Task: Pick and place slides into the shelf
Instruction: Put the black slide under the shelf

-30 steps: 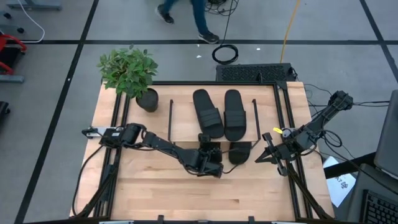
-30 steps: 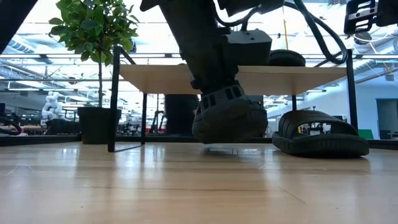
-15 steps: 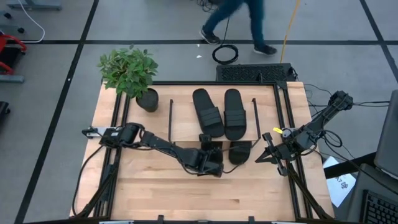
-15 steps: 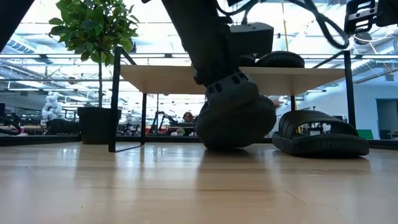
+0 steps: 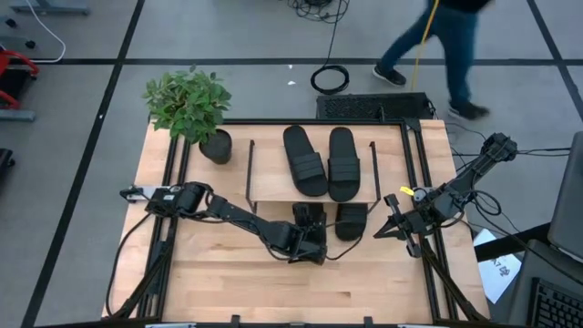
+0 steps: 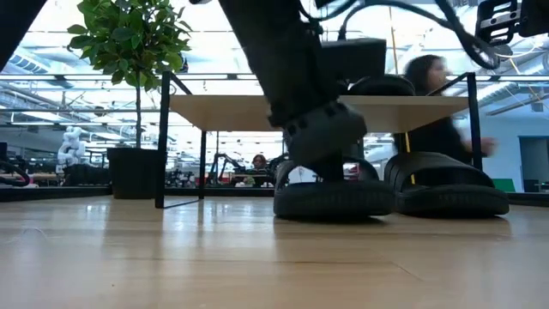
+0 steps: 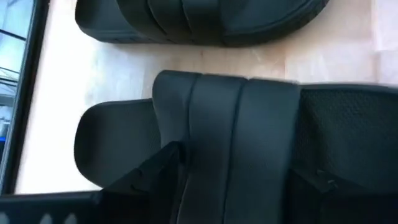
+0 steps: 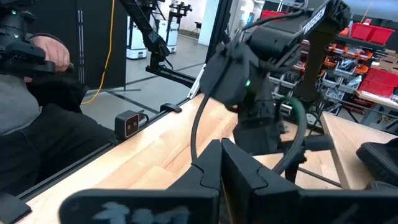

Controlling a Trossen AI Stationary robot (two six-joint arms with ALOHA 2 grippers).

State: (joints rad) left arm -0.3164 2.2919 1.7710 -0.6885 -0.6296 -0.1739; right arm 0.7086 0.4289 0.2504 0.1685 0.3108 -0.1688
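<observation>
I see two slides [image 5: 316, 162] lying side by side on top of the shelf [image 5: 270, 173]. Two more sit on the table [image 5: 209, 273] under its near edge: one [image 6: 333, 194] beneath my left gripper [image 5: 308, 239], whose jaws are apart around its strap, and one [image 6: 446, 184] to its right. My right gripper [image 5: 386, 222] waits at the right, jaws together.

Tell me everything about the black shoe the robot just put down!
The slide is all black, looks rubbery, with a wide ribbed strap and a long oval sole. It lies flat on the wooden table, partly under the shelf, beside another slide without touching it. The left gripper is at its near end, fingers astride the strap.
</observation>
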